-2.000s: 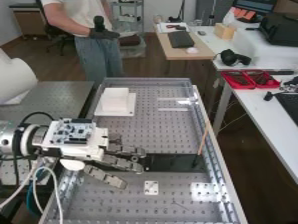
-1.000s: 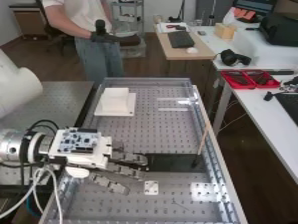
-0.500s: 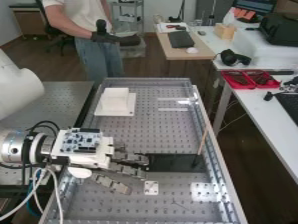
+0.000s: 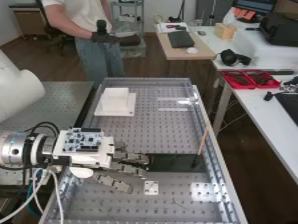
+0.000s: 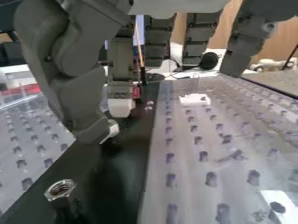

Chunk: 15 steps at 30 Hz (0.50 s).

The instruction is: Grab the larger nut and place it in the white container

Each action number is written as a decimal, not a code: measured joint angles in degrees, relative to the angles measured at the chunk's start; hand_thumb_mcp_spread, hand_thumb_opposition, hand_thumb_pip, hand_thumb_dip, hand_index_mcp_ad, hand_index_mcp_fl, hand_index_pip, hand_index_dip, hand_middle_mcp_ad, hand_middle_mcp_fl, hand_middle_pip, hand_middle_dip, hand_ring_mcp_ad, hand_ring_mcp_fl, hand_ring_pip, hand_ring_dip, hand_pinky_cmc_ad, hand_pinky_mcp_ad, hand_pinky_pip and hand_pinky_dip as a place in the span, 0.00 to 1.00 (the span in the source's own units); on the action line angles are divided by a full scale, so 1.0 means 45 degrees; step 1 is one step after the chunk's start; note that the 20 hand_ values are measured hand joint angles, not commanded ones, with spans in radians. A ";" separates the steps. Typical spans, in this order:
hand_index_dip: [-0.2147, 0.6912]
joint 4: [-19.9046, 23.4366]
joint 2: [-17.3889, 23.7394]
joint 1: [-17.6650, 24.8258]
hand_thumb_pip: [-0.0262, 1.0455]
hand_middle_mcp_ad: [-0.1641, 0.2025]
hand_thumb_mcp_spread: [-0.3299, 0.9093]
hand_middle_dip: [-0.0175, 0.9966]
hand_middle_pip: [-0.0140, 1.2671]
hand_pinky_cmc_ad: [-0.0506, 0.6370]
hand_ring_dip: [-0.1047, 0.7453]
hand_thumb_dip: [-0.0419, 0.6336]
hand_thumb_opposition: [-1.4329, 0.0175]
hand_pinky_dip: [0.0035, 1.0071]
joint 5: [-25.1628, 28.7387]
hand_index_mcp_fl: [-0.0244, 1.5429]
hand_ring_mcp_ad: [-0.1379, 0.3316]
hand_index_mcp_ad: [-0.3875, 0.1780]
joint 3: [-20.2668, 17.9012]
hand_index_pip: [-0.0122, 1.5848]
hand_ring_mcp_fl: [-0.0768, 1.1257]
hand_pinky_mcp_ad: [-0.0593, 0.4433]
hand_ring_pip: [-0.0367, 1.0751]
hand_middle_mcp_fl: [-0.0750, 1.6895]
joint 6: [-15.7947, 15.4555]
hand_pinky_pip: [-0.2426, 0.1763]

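In the high view, the hand (image 4: 130,169) hangs over the left part of the black strip (image 4: 174,162), its fingers extended and spread. A white container (image 4: 116,97) stands on a flat white base farther up the perforated bench, well away from the fingers. In the wrist view, a hexagonal metal nut (image 5: 61,190) sits upright on top of a dark support on the strip, apart from the thumb's tip. The hand (image 5: 78,100) is open there, with nothing between its thumb and fingers. A small shiny piece (image 5: 149,104) lies farther along the strip, too indistinct to name.
A wooden stick (image 4: 203,142) leans up from a dark base near the bench's right rim (image 4: 221,162). Just below the strip lies a small white plate with holes (image 4: 151,187). Red trays (image 4: 249,79) rest on the side table.
Over the last two seconds the hand has moved mainly downward. Its fingers remain extended; the container has not moved.
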 joint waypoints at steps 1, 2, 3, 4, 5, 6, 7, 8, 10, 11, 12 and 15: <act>0.44 0.0001 -0.0008 -0.0006 0.64 0.41 0.59 0.23 0.11 0.60 0.27 0.39 0.39 0.32 -0.0016 0.02 0.54 0.40 0.0004 0.98 0.07 0.70 0.11 0.04 -0.0035 0.36; 0.44 0.0012 -0.0019 -0.0014 0.64 0.41 0.59 0.23 0.11 0.60 0.27 0.39 0.39 0.32 -0.0041 0.02 0.54 0.40 0.0000 0.98 0.07 0.70 0.11 0.04 -0.0073 0.36; 0.44 0.0034 -0.0028 -0.0013 0.64 0.41 0.59 0.23 0.11 0.60 0.27 0.39 0.39 0.32 -0.0058 0.02 0.54 0.40 -0.0003 0.98 0.07 0.70 0.11 0.04 -0.0092 0.36; 0.44 0.0044 -0.0030 -0.0013 0.64 0.41 0.59 0.23 0.11 0.60 0.27 0.39 0.39 0.32 -0.0060 0.02 0.54 0.40 -0.0003 0.98 0.07 0.70 0.11 0.04 -0.0100 0.36; 0.44 0.0069 -0.0030 -0.0013 0.64 0.41 0.59 0.23 0.11 0.60 0.27 0.39 0.39 0.32 -0.0066 0.02 0.54 0.40 -0.0009 0.98 0.07 0.70 0.11 0.04 -0.0130 0.36; 0.44 0.0103 -0.0029 -0.0012 0.64 0.41 0.59 0.23 0.11 0.60 0.27 0.39 0.39 0.32 -0.0073 0.02 0.54 0.40 -0.0017 0.98 0.07 0.70 0.11 0.04 -0.0185 0.36; 0.44 0.0112 -0.0028 -0.0010 0.64 0.41 0.59 0.23 0.11 0.60 0.27 0.39 0.39 0.32 -0.0076 0.02 0.54 0.40 -0.0020 0.98 0.07 0.70 0.11 0.04 -0.0211 0.36; 0.44 0.0127 -0.0020 -0.0004 0.64 0.41 0.59 0.23 0.11 0.60 0.27 0.39 0.39 0.32 -0.0089 0.02 0.54 0.40 -0.0027 0.98 0.07 0.70 0.11 0.04 -0.0278 0.36; 0.44 0.0132 -0.0002 0.0008 0.64 0.41 0.59 0.23 0.11 0.60 0.27 0.39 0.39 0.32 -0.0108 0.02 0.54 0.40 -0.0034 0.98 0.07 0.70 0.11 0.04 -0.0356 0.36; 0.44 0.0131 0.0008 0.0016 0.64 0.41 0.59 0.23 0.11 0.60 0.27 0.39 0.39 0.32 -0.0109 0.02 0.54 0.40 -0.0038 0.98 0.07 0.70 0.11 0.04 -0.0388 0.36; 0.44 0.0127 0.0018 0.0024 0.64 0.41 0.59 0.23 0.11 0.60 0.27 0.39 0.39 0.32 -0.0109 0.02 0.54 0.40 -0.0041 0.98 0.07 0.70 0.11 0.04 -0.0396 0.36; 0.44 0.0132 0.0037 0.0042 0.64 0.41 0.59 0.23 0.11 0.60 0.27 0.39 0.39 0.32 -0.0111 0.02 0.54 0.40 -0.0058 0.98 0.07 0.70 0.11 0.04 -0.0439 0.36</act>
